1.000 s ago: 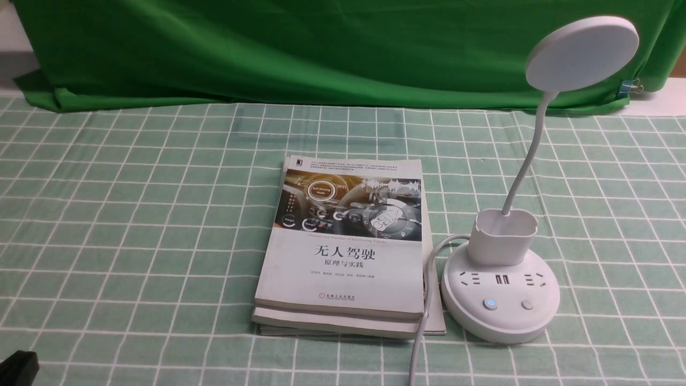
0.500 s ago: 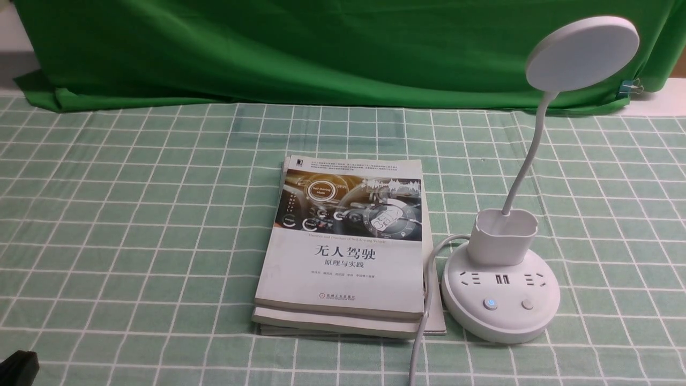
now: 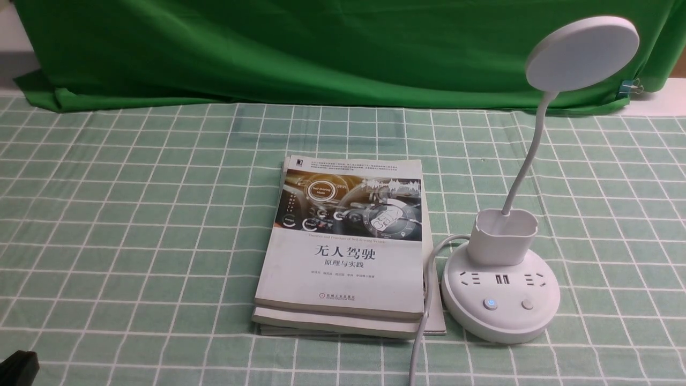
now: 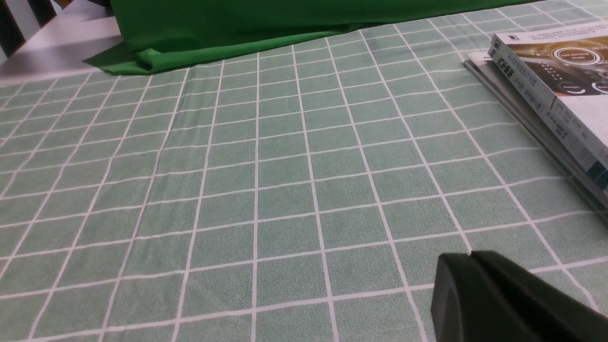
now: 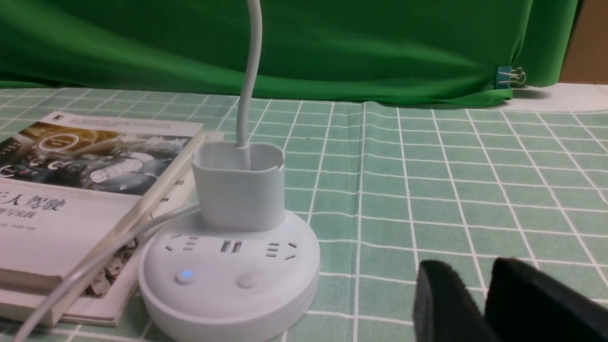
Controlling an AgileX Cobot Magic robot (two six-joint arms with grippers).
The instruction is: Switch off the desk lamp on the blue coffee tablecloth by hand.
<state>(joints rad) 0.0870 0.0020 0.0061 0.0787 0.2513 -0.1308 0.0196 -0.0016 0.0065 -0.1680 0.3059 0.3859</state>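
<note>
The white desk lamp (image 3: 501, 300) stands on the blue coffee tablecloth (image 3: 134, 214) at the right, with its disc head (image 3: 582, 52) raised on the thin neck. The left button (image 3: 490, 304) on its round base glows blue; the right button (image 3: 528, 304) is unlit. My right gripper (image 5: 477, 268) is out of the front view. In the right wrist view it is low over the cloth beside the lamp base (image 5: 228, 280), apart from it, with a narrow gap between its fingertips and nothing held. My left gripper (image 4: 470, 256) is shut and empty, and shows at the front view's near left corner (image 3: 19, 367).
A stack of books (image 3: 345, 257) lies just left of the lamp base. The lamp's white cable (image 3: 423, 332) runs along the books toward the near edge. The dark green backdrop cloth (image 3: 321, 48) hangs at the back, with a binder clip (image 3: 631, 86) at its right end.
</note>
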